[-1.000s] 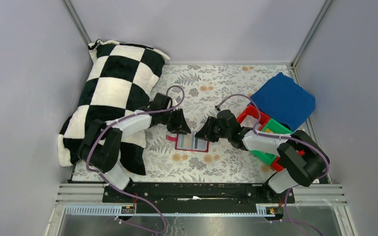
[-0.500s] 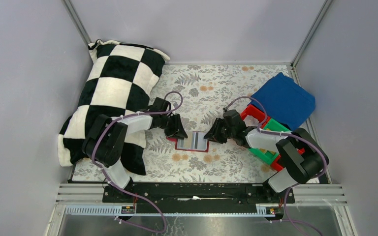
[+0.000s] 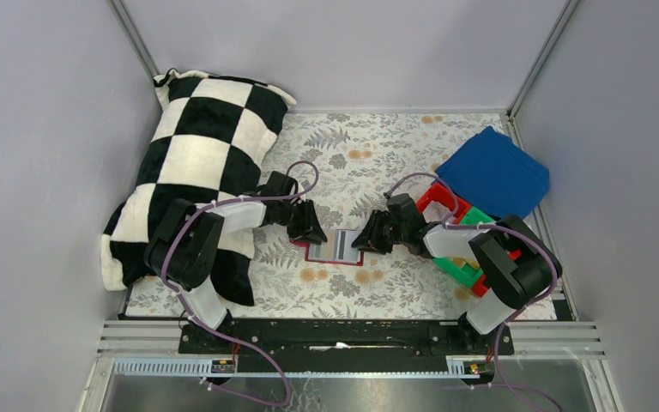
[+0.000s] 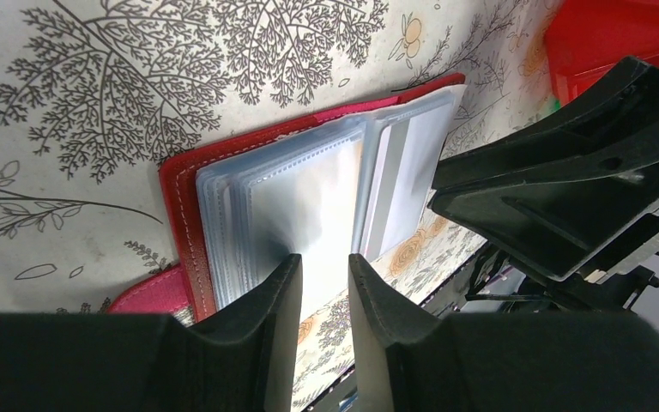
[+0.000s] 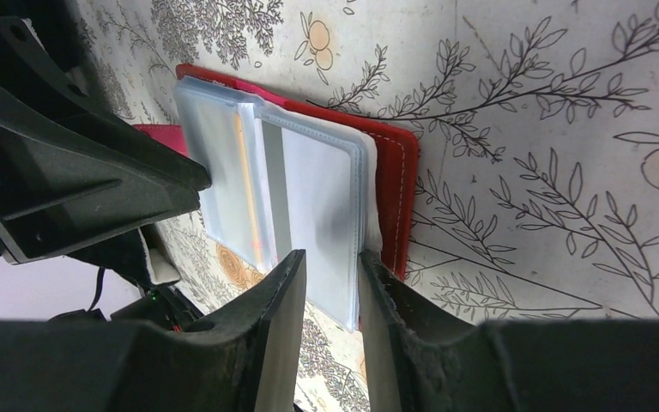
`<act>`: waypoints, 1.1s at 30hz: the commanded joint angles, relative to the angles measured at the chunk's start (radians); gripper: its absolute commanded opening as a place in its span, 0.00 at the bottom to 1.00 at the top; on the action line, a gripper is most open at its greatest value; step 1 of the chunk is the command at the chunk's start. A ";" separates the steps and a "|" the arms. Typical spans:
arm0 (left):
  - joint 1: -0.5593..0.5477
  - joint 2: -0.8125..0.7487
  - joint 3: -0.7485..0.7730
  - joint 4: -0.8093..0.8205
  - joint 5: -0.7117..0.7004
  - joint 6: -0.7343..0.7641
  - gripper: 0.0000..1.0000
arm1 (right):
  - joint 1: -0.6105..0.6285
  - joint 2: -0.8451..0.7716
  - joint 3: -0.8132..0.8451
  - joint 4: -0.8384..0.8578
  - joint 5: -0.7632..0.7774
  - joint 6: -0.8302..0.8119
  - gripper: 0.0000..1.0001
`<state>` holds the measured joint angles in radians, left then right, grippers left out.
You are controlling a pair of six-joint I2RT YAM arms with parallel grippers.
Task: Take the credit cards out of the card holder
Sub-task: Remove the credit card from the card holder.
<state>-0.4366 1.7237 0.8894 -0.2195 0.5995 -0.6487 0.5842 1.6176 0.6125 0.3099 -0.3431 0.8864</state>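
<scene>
The card holder (image 3: 335,249) lies open on the floral cloth, its dark-red border (image 4: 176,215) around a stack of clear sleeves (image 5: 317,197). A grey credit card with a dark stripe (image 4: 399,184) sits inside a sleeve; another card (image 5: 240,189) shows faintly through the plastic. My left gripper (image 3: 309,230) is down at the holder's left end, its jaws (image 4: 322,270) a narrow gap apart over the sleeves. My right gripper (image 3: 365,240) is at the right end, its jaws (image 5: 333,257) also narrowly apart over the sleeve edges. Neither holds a card.
A black-and-white checkered pillow (image 3: 197,163) fills the left side. Red and green plastic bins (image 3: 455,225) stand at the right under my right arm, with a blue cloth (image 3: 493,176) behind them. Grey walls close in the table.
My right gripper has moved down onto the holder's right end. My left gripper has dropped lower at the left end. The holder has stayed open in place.
</scene>
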 commanded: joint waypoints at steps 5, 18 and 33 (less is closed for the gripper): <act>-0.001 0.017 -0.018 0.028 -0.018 0.011 0.31 | 0.000 -0.001 -0.021 0.119 -0.071 0.024 0.36; -0.001 0.017 -0.021 0.032 -0.016 0.010 0.31 | 0.001 -0.058 -0.019 0.151 -0.095 0.044 0.35; 0.001 -0.045 -0.002 0.003 -0.012 0.021 0.31 | 0.030 -0.041 0.044 0.185 -0.130 0.034 0.35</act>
<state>-0.4362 1.7229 0.8810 -0.2020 0.6071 -0.6525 0.5900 1.5879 0.5945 0.4400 -0.4374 0.9245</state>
